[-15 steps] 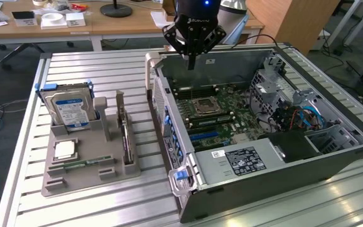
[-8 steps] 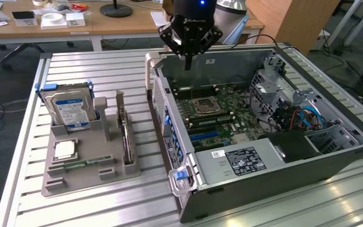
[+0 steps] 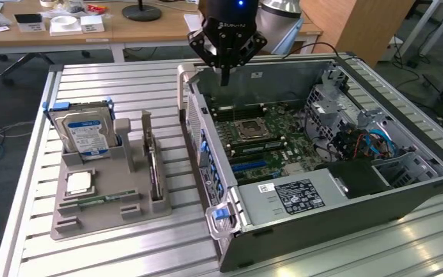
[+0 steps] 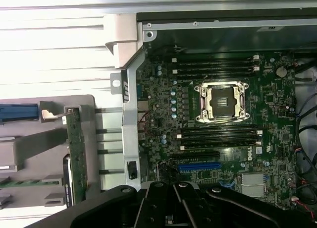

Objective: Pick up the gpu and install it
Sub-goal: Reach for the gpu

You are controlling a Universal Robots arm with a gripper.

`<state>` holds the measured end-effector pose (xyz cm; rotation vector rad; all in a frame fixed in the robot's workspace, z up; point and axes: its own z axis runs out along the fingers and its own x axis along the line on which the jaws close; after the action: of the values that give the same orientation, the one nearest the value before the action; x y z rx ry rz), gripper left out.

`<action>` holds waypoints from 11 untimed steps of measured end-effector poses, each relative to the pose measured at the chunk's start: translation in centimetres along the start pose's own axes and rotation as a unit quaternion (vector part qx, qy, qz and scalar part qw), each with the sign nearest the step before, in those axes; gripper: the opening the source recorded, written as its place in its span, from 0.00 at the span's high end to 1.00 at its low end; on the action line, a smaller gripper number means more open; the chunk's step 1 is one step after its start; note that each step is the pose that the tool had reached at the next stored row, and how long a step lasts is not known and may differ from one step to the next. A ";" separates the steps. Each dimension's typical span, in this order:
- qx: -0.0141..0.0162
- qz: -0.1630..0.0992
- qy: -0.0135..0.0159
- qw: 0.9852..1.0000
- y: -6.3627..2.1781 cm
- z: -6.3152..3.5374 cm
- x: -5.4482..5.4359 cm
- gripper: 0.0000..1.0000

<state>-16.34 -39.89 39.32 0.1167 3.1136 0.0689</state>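
The gpu (image 3: 154,168) is standing on edge in the slot nearest the case of the grey holder (image 3: 98,219), at the lower left of the exterior frame, and nothing is touching it. To my eye, taking it well is calling for opened jaws, a straight descent over its top edge, and a pinch across the thin faces so it is rising without tilting. It is looking thin and flat, black on one face and greenish-brown circuit board on the other. To the right, the open computer case (image 3: 337,225) is lying just beside the holder. The gripper (image 3: 224,78) is hanging closed and empty over the case's inside, upper centre.
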 end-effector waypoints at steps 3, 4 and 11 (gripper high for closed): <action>0.000 0.000 0.000 1.000 -0.02 -0.01 0.3 0.89; 0.000 0.000 0.000 1.000 -0.03 -0.01 0.4 0.89; 0.000 0.000 0.000 1.000 -0.08 -0.03 1.0 0.89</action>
<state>-17.39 -39.89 39.32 0.1165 3.1137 0.0689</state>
